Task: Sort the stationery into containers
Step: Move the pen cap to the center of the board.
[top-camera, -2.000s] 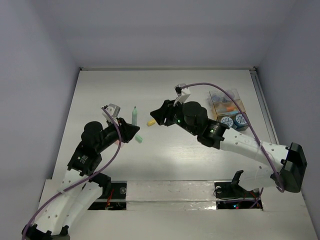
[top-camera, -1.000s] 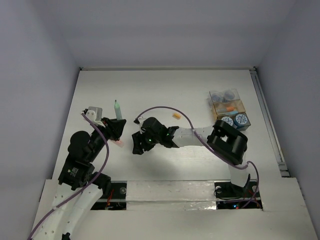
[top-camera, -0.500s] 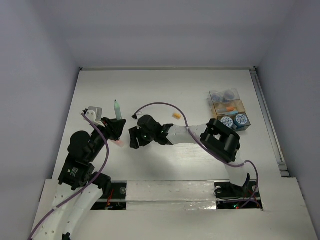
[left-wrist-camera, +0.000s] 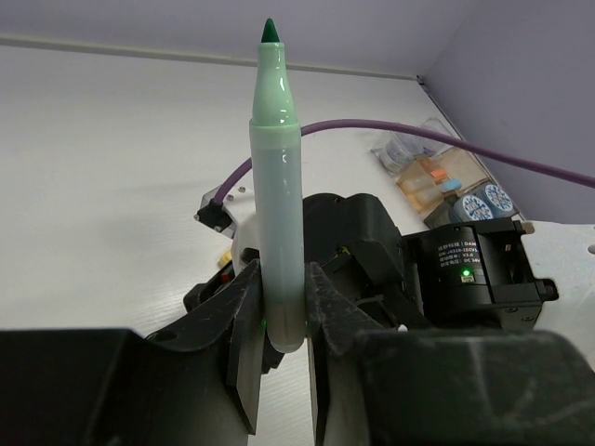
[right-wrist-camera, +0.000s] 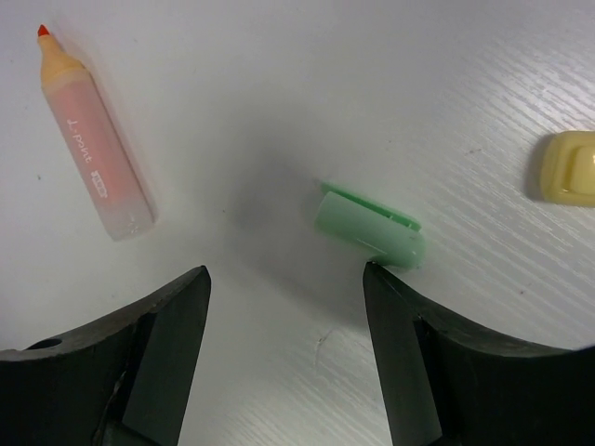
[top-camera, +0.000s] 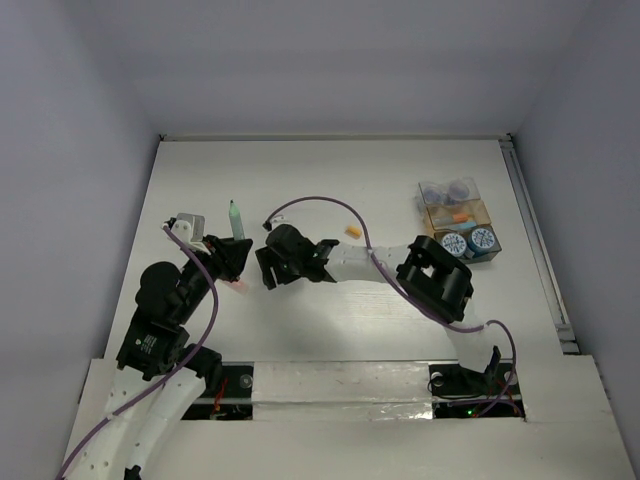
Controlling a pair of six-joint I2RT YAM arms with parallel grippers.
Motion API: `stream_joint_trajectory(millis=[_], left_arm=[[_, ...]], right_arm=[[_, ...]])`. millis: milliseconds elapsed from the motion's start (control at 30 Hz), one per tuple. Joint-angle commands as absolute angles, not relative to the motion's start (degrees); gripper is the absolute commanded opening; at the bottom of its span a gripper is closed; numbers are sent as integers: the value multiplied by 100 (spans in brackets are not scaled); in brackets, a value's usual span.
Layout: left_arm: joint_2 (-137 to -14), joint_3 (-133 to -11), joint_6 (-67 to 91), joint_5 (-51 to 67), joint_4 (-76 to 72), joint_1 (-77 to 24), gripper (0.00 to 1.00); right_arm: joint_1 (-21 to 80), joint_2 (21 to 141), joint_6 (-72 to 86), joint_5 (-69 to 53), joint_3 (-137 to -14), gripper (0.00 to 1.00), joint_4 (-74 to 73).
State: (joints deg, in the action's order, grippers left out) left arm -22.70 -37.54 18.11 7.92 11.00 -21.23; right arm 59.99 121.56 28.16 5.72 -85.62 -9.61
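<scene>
My left gripper (top-camera: pixel 224 256) is shut on a light green pen (top-camera: pixel 235 217), uncapped, held upright with its tip up; it also shows in the left wrist view (left-wrist-camera: pixel 277 186) between the fingers (left-wrist-camera: pixel 244 325). My right gripper (top-camera: pixel 268 272) is open, low over the table just right of the left one. In the right wrist view a green pen cap (right-wrist-camera: pixel 372 228) lies beyond the right gripper (right-wrist-camera: pixel 286 290), close to its right fingertip. An orange-red pen (right-wrist-camera: pixel 93 149) lies at the upper left. The containers (top-camera: pixel 458 218) stand at the far right.
A small yellow piece (right-wrist-camera: pixel 569 167) lies right of the cap, and shows in the top view (top-camera: pixel 352 232). Blue-and-white tape rolls (top-camera: pixel 468 241) sit in the nearest container. The pink-red pen (top-camera: pixel 238 286) lies below my left gripper. The right arm's purple cable arcs over the middle.
My right gripper has shifted slightly left and come down low over the table near the left gripper. The left gripper moved left with the green pen two seconds ago and has held still since.
</scene>
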Motion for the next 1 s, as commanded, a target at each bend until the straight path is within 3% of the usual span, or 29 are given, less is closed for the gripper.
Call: stream_joint_trajectory(millis=[0,200,567,967], left_arm=[[-2259,-3867,1802,861,888,-2083,0],[-2276,-3867,1802,879,879,-2083,0],[-2259,-3867,1802,888,879,-2083,0],[-2241,-3876,1802,879,879,-2083,0]], right_arm=[[6003,12199,2742,983,-8719,73,-1371],[5950,12435,2716,1063,-9017,80,-1397],[5950,12990,2584,1371,-9764,76,-1775],[5950,13412,2224,1731,-10467,57,-2434]])
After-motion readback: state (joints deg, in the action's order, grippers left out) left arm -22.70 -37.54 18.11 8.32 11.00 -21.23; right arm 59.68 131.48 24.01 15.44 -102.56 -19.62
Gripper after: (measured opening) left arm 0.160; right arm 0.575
